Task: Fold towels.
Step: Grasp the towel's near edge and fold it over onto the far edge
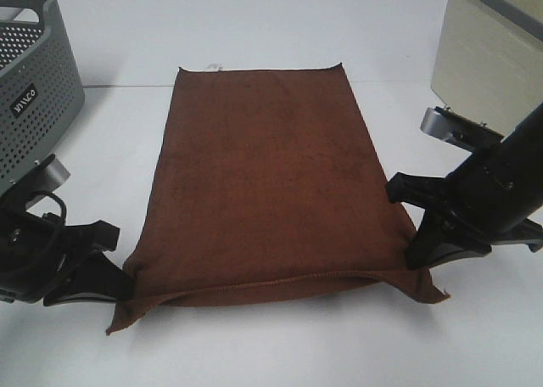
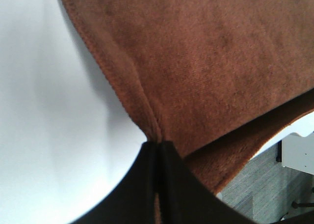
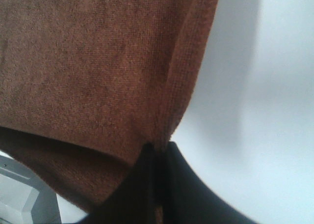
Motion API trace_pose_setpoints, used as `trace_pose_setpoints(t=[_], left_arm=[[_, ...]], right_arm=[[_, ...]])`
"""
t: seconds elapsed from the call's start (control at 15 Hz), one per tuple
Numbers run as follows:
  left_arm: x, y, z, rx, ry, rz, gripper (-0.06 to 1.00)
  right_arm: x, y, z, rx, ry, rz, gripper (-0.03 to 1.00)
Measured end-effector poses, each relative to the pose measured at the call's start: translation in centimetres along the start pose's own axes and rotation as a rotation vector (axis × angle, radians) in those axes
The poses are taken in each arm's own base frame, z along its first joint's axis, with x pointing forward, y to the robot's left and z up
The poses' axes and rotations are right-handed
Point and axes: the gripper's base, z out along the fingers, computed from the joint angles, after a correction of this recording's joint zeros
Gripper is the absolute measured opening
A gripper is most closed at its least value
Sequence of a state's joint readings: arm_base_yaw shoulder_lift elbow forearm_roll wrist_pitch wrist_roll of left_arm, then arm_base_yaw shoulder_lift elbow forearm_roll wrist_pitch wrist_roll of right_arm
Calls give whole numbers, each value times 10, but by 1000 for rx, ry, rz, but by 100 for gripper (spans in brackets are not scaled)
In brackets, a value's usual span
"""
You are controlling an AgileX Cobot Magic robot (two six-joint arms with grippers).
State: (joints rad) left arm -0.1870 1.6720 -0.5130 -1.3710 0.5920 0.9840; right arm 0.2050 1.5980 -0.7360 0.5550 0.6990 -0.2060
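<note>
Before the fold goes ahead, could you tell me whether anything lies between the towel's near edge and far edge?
Nothing visible does. The left gripper and right gripper pinch the towel at its near end; its surface is bare. The grey basket and beige box stand off to the sides.

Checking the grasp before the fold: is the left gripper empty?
No, the left gripper is shut on the towel, its edge pinched between the jaws.
</note>
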Motion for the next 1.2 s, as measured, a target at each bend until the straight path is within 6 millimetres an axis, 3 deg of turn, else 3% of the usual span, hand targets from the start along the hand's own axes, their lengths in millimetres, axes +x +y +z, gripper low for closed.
trace_pose_setpoints(t=[0.2, 0.4, 0.67, 0.87, 1.0, 1.2], left_arm=[[21, -7, -15, 45, 3, 13, 0], [42, -1, -16, 48, 49, -32, 0], [40, -4, -17, 58, 36, -44, 0], [13, -16, -21, 86, -36, -58, 0], [-21, -32, -31, 85, -128, -41, 0], [-57, -45, -46, 27, -247, 37, 0]], right_arm=[[30, -4, -4, -5, 32, 14, 0], [56, -9, -1, 1, 62, 30, 0], [56, -10, -2, 5, 39, 32, 0], [30, 1, -17, 1, -52, -13, 0], [-9, 15, -31, -16, -124, -45, 0], [-52, 26, -36, -28, -170, -67, 0]])
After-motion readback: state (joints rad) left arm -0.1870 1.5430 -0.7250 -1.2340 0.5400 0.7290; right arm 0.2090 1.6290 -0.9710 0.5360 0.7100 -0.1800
